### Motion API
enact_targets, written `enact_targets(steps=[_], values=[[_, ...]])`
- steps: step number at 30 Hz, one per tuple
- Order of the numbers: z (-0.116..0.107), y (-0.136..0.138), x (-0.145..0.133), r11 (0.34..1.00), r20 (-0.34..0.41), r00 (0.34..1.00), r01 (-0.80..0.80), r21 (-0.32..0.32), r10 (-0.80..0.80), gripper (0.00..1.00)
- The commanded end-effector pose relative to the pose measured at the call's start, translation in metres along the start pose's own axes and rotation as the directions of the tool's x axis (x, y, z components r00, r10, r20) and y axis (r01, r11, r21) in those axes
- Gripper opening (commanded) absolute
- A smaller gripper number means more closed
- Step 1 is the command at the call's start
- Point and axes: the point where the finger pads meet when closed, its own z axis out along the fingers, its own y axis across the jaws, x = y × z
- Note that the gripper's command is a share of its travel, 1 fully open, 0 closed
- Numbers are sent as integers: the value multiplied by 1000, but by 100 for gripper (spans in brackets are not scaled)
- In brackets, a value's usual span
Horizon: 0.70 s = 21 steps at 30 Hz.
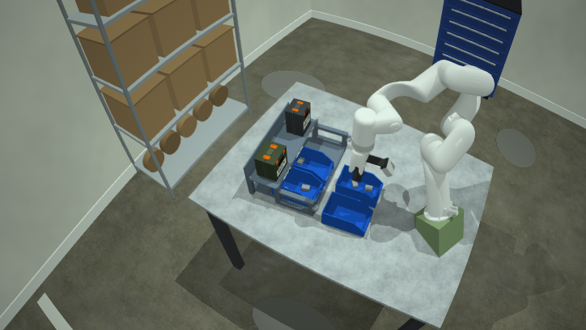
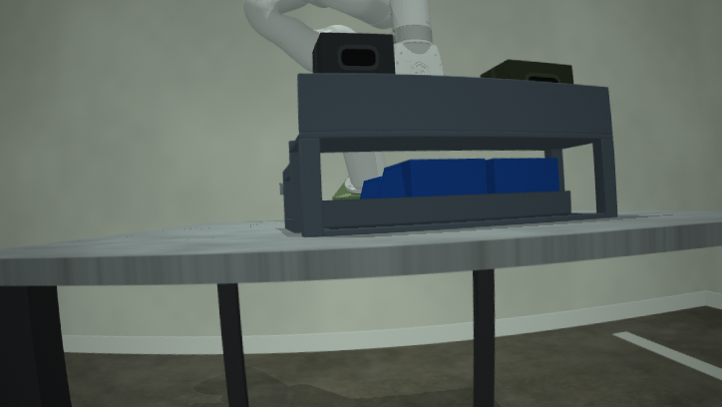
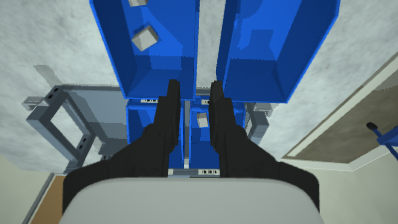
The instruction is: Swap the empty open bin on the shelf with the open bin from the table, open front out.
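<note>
A blue bin with two grey parts [image 1: 360,189] [image 3: 150,50] stands on the table [image 1: 286,246], right of the shelf. An empty blue bin [image 1: 346,213] [image 3: 275,45] stands on the table beside it, nearer the table's front edge. The dark grey shelf [image 1: 262,167] [image 2: 454,106] holds two blue bins with parts [image 1: 316,162] [image 1: 302,185]. Its far place [image 1: 329,130] [image 3: 50,100] is an empty frame. My gripper [image 1: 355,176] [image 3: 195,94] is partly open and holds nothing. It hangs over the shelf-side end of the parts bin, near the corner next to the empty bin.
A black box [image 1: 298,116] [image 2: 353,53] and a dark green box [image 1: 270,159] [image 2: 530,70] stand on the shelf's top board. The arm's green base [image 1: 440,229] is at the table's right. A tall rack of cartons [image 1: 155,74] stands on the floor to the left.
</note>
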Motion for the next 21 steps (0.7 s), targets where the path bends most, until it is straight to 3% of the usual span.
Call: enact_targets(steps=[1, 21], values=[[-1, 0, -1, 1000, 2, 1000, -2, 0, 2, 26], [7, 0, -1, 1000, 2, 1000, -2, 1, 2, 26]])
